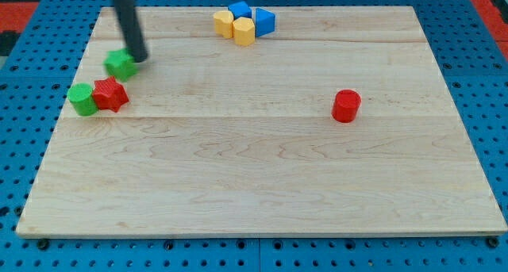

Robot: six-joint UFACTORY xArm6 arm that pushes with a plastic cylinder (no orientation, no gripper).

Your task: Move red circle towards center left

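A lab bench: wooden board point(262, 185) on blue perforated pegboard point(20, 42).

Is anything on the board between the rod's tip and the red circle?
No: in the camera view, only bare wooden board lies between my tip, beside the green block, and the red circle.

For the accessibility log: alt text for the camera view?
Red circle sits alone right of centre on the wooden board. My tip is far off at upper left, beside a green block; more blocks cluster along the left and top edges.
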